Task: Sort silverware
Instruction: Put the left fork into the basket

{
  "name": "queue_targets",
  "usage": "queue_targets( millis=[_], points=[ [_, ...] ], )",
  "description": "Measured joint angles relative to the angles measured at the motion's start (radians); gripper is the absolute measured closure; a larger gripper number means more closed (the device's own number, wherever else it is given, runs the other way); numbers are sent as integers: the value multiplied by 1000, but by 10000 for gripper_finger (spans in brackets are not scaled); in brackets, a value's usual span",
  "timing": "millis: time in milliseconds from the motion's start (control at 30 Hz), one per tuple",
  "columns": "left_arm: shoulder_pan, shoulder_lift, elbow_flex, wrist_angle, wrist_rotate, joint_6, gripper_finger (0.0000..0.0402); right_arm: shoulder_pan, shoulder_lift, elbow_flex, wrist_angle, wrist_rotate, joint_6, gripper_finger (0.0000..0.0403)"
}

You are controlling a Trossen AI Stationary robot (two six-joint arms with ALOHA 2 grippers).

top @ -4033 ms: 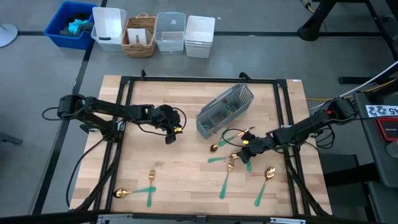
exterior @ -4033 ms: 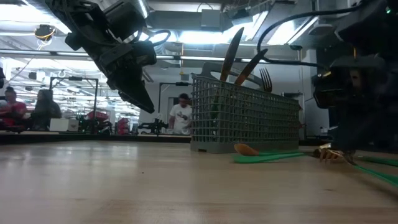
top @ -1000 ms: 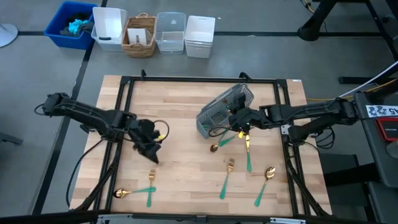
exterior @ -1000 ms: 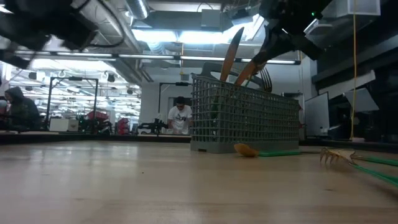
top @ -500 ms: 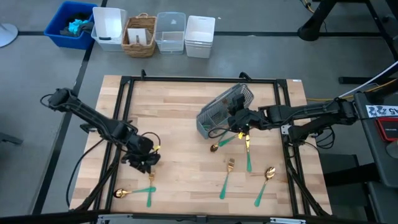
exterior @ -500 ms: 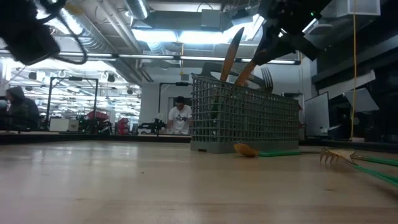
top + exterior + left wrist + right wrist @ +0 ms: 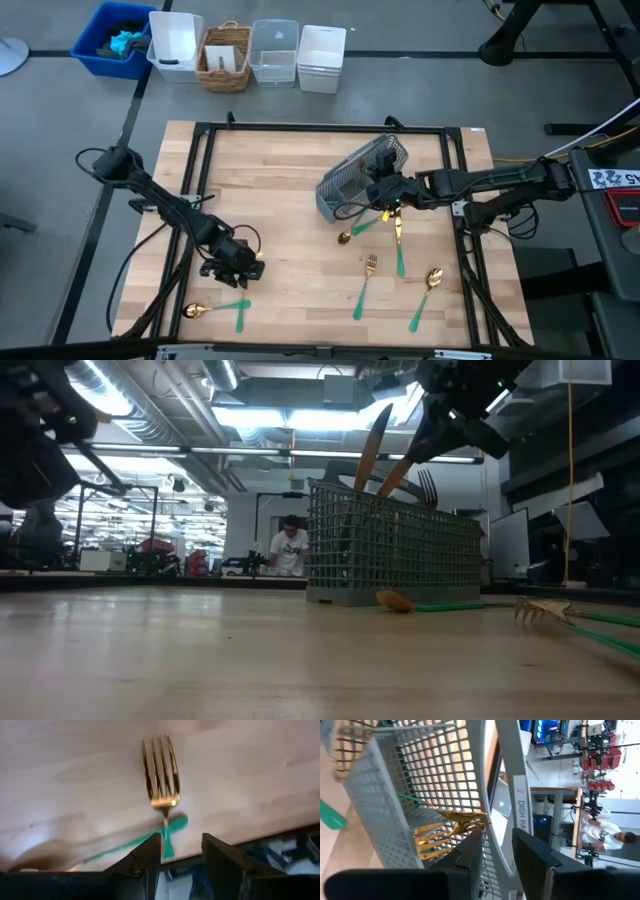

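High view first: I've got the left gripper (image 7: 238, 268) low over the front-left of the wooden surface (image 7: 290, 200), right by a fork (image 7: 242, 300) and a spoon (image 7: 200, 309) whose teal handles cross there. My right gripper (image 7: 385, 192) is at the grey mesh caddy (image 7: 355, 178), which stands mid-surface at an angle. Loose silverware lies front-right of the caddy: a spoon (image 7: 352, 232), a knife-like piece (image 7: 398, 240), a fork (image 7: 366, 285) and another spoon (image 7: 426, 295). Low view now: the caddy (image 7: 395, 555) stands upright with gold heads (image 7: 375, 445) poking out of the top, and the right gripper (image 7: 455, 410) hangs just above them; a spoon (image 7: 420, 603) lies at the caddy's foot and a fork (image 7: 550, 610) further right. Left wrist view: my fingers (image 7: 145, 865) stand parted, nothing between them, lined up either side of the fork's (image 7: 160, 775) green handle. Right wrist view: fingers (image 7: 470, 855) apart and empty, and inside the mesh compartment I see a gold piece (image 7: 460, 816) and a fork (image 7: 432, 840).
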Motion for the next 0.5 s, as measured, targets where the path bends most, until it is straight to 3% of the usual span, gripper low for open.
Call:
queue_targets(
  millis=[133,500],
  points=[
    [-10,49,0,42,-3,-4,270,0,0,0,0,43,2,293],
    [-28,88,0,67,-2,-78,270,0,0,0,0,42,2,292]
  ],
)
